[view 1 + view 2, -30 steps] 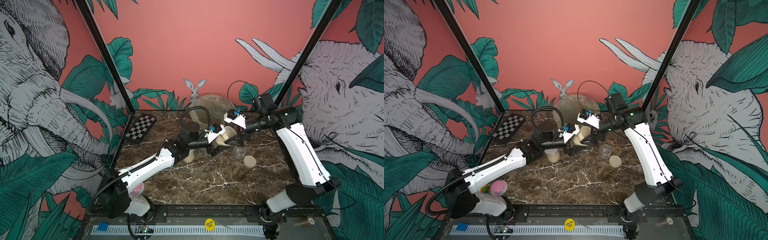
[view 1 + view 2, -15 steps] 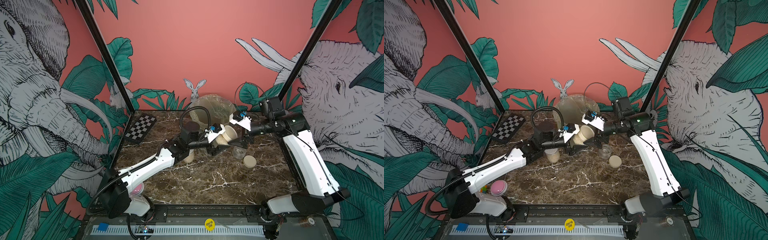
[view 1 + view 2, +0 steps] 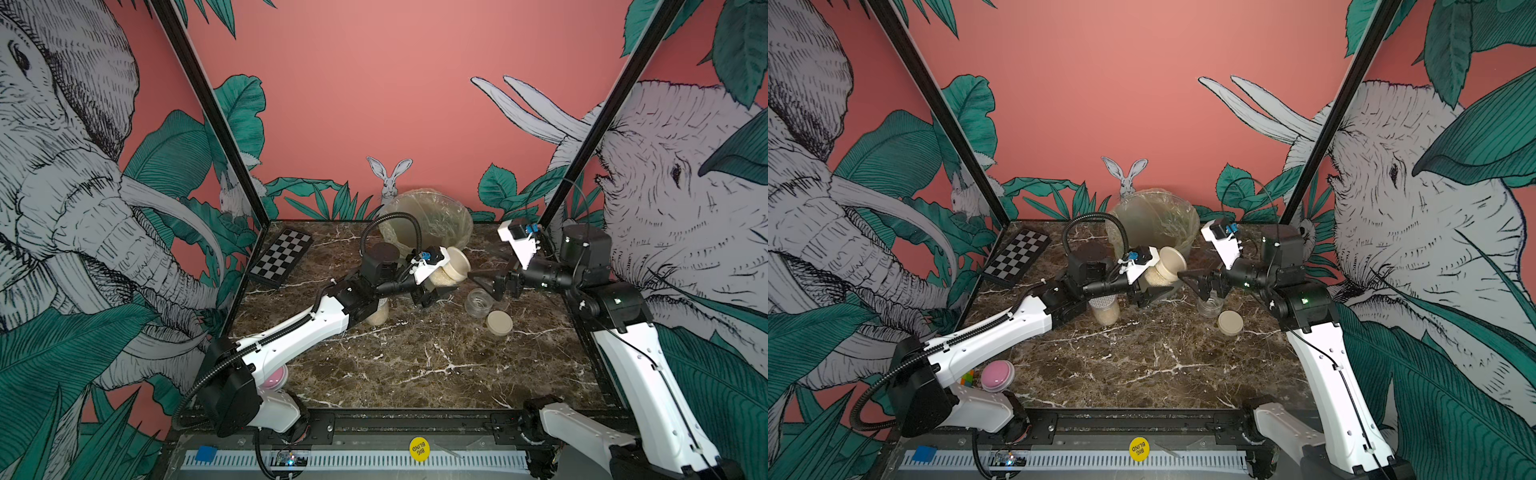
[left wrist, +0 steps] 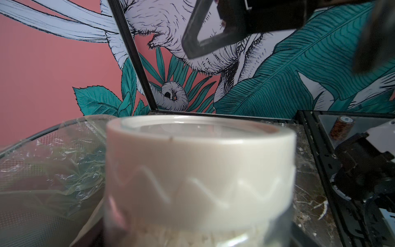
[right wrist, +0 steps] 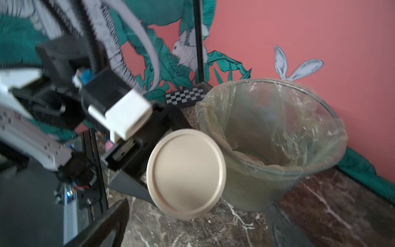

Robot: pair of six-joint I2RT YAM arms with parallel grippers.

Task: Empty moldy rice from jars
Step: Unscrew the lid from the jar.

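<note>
Moldy rice [image 3: 439, 279] inside squat jar [image 3: 451, 272], beige lid [image 3: 458, 262] on, tipped sideways, clamped in left tool [image 3: 436, 284] above bench [image 3: 415, 365], just before bin [image 3: 432, 226]. Right tool [image 3: 482, 283] spread wide, holding nothing, just beside lid. Lidless jar [image 3: 478, 302], loose lid [image 3: 499, 323] on bench; tall jar [image 3: 377, 316] partly hidden by left arm.

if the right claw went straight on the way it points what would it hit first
Probably the beige lid on the jar held by the left claw; it sits centred ahead of the open right claw. How far off is unclear.
</note>
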